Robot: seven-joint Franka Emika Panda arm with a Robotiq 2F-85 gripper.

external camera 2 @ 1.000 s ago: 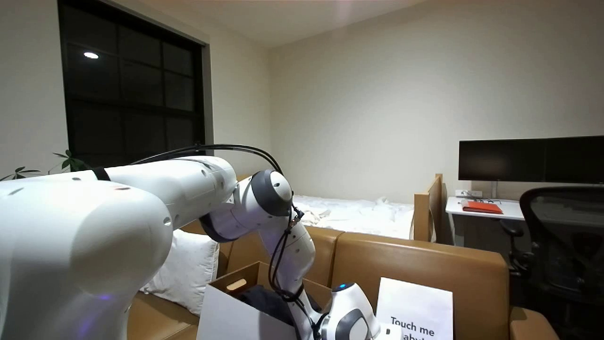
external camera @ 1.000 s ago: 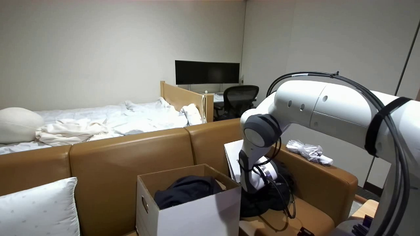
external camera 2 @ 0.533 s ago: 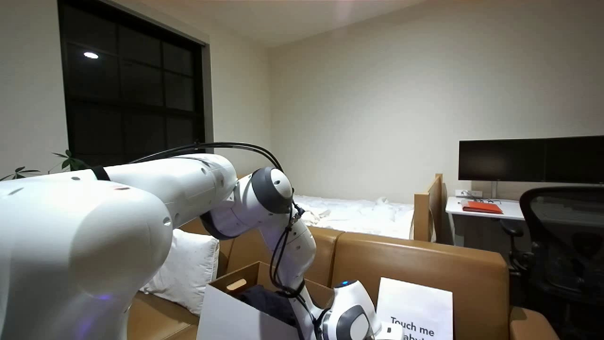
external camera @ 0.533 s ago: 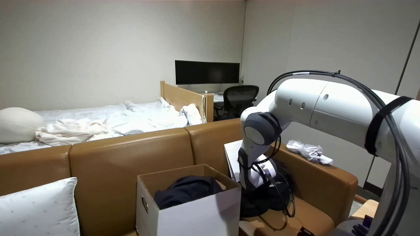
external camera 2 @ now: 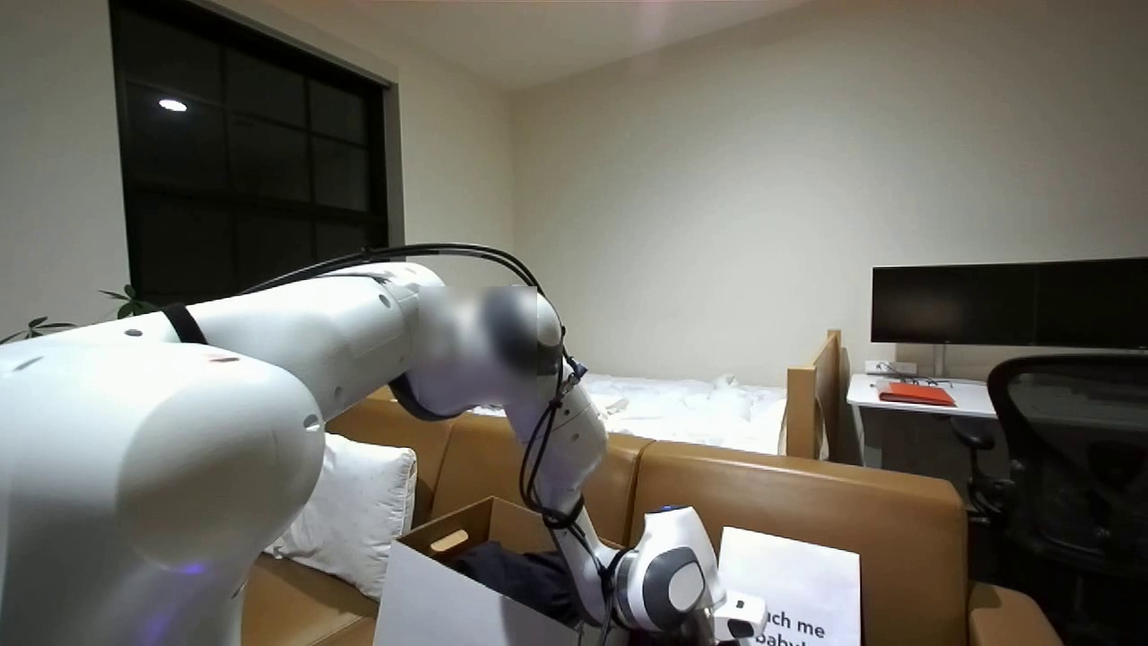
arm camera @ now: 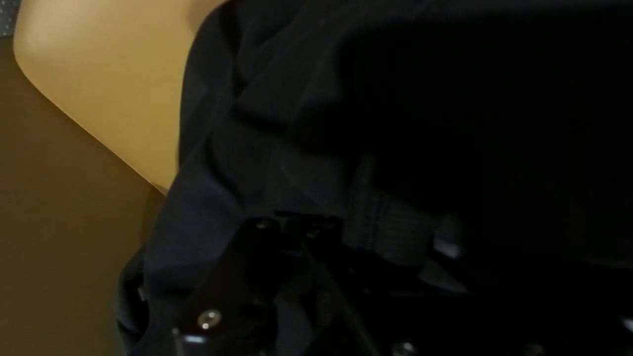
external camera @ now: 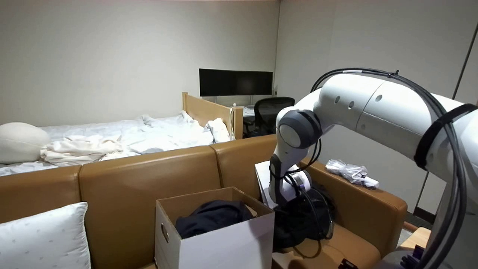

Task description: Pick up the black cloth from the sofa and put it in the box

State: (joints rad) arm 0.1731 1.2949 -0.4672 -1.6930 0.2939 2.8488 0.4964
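Observation:
The black cloth (external camera: pixel 304 218) is bunched on the brown sofa (external camera: pixel 149 179), between the box and the armrest. In the dark wrist view the same black cloth (arm camera: pixel 257 163) fills most of the picture, and a ribbed band shows in it. My gripper (arm camera: pixel 291 226) points down into the folds, its fingers drawn together, shut on the cloth. Fabric lies around the fingertips, so the exact pinch is hard to see. The box (external camera: pixel 227 246), white outside and brown inside, stands open-topped beside the cloth. Dark fabric (external camera: pixel 214 217) lies inside it.
Behind my hand a white sign (external camera 2: pixel 789 574) leans on the sofa back. A clear plastic bundle (external camera: pixel 351 173) rests on the armrest (external camera: pixel 366 198). A white pillow (external camera: pixel 44 239) sits past the box. The box's near rim rises between cloth and interior.
The arm and wrist have risen in both exterior views, mostly in the last half second. More of the black cloth now shows beneath the hand. The box has stayed put.

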